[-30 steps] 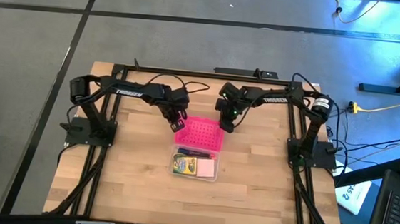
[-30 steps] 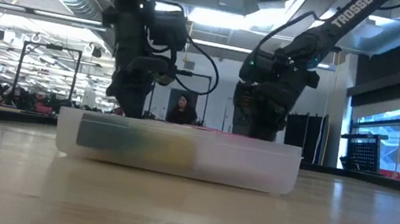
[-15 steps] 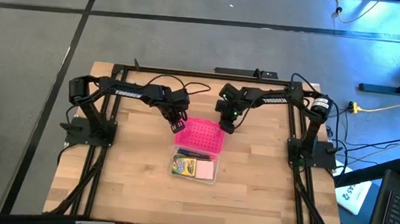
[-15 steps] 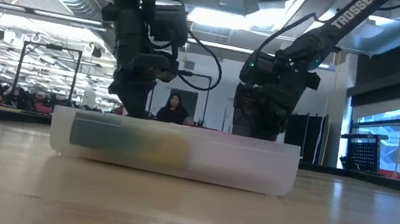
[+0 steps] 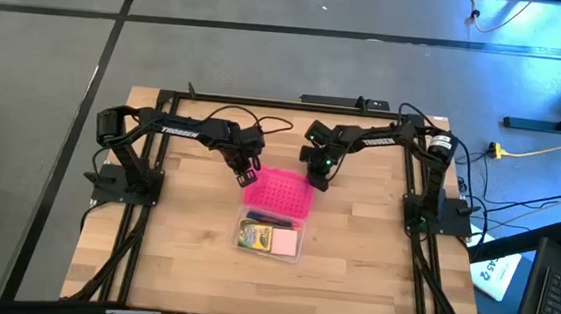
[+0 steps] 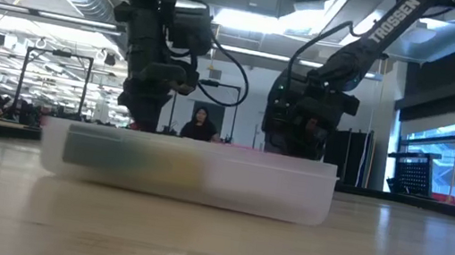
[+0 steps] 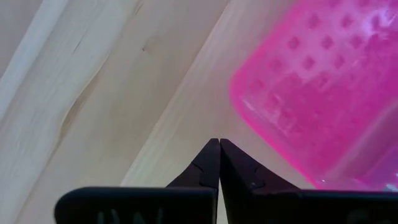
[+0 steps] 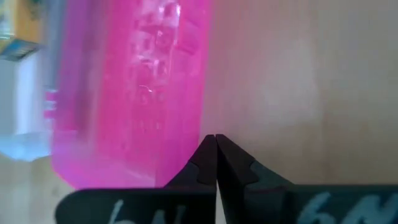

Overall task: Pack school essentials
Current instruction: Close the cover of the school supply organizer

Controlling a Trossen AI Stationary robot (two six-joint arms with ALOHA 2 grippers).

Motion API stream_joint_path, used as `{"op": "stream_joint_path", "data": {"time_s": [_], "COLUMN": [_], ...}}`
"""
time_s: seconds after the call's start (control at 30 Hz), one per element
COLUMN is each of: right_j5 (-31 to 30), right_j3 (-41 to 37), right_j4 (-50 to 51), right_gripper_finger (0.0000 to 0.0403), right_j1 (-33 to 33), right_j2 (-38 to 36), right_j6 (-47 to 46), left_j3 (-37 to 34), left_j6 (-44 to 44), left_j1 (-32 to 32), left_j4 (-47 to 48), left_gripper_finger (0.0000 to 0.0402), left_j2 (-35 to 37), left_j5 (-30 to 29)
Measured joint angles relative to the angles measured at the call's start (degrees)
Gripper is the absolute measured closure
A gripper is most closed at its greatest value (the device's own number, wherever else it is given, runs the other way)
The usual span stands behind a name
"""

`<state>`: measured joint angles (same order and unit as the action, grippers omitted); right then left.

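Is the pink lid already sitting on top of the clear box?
No. From above, the pink lid lies flat on the table just behind the clear box, whose contents are still uncovered.

Left arm reaches in from the left side toward the table's far centre, wrist bent downward. Left gripper (image 5: 245, 177) is low over the table, fingers (image 7: 208, 167) pressed together, holding nothing. Right arm reaches in from the right, likewise bent down. Right gripper (image 5: 316, 179) is low, fingers (image 8: 205, 157) closed, empty.
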<state>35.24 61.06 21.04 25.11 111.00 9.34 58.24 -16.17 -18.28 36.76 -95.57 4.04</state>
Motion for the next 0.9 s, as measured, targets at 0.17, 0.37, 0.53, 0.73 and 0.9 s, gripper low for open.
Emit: {"op": "stream_joint_path", "data": {"time_s": [0.17,0.37,0.53,0.73,0.9], "right_j5": [4.1,6.0,3.4,2.1,2.0], "right_j3": [0.0,0.0,0.0,0.0,0.0], "right_j4": [-0.5,-0.5,-0.6,-0.7,-0.7], "right_gripper_finger": [0.0402,0.0402,0.0402,0.0402,0.0402], "right_j1": [0.0,0.0,0.0,0.0,0.0], "right_j2": [0.0,0.0,0.1,0.1,0.1], "right_j6": [0.9,1.6,1.6,1.5,1.4], "left_j3": [0.0,0.0,0.0,0.0,0.0], "left_j6": [-0.1,-0.1,-0.2,-1.6,-7.5], "left_j1": [-0.3,-0.5,0.0,3.4,8.5], "left_j4": [0.6,1.7,7.3,11.1,11.5], "left_gripper_finger": [0.0401,0.0401,0.0401,0.0401,0.0402], "left_j2": [0.0,0.0,0.8,6.8,11.5], "left_j5": [-0.5,-1.1,2.4,9.9,10.5]}}
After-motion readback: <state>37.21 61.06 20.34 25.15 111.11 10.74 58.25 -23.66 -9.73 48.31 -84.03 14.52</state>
